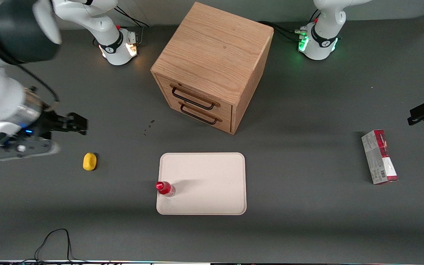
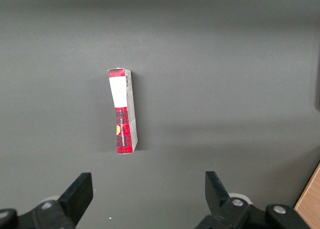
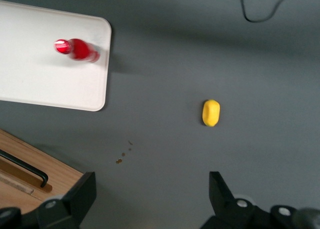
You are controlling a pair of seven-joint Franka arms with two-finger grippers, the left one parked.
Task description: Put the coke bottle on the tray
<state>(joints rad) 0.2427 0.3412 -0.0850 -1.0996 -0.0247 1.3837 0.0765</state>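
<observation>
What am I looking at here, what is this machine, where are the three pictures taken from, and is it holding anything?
These are white robot arms bolted to a grey table. One picture looks down from the front; the other two come from cameras on the arms' wrists. The working arm's tool, two black fingers, is open and empty, hovering above the table near the small yellow lemon-like lump. The slim red-capped coke bottle stands upright on the flat cream-white tray, close to its rim. A wooden two-drawer cabinet sits farther from the front camera than the tray. A red-and-grey carton lies toward the parked arm's end.
</observation>
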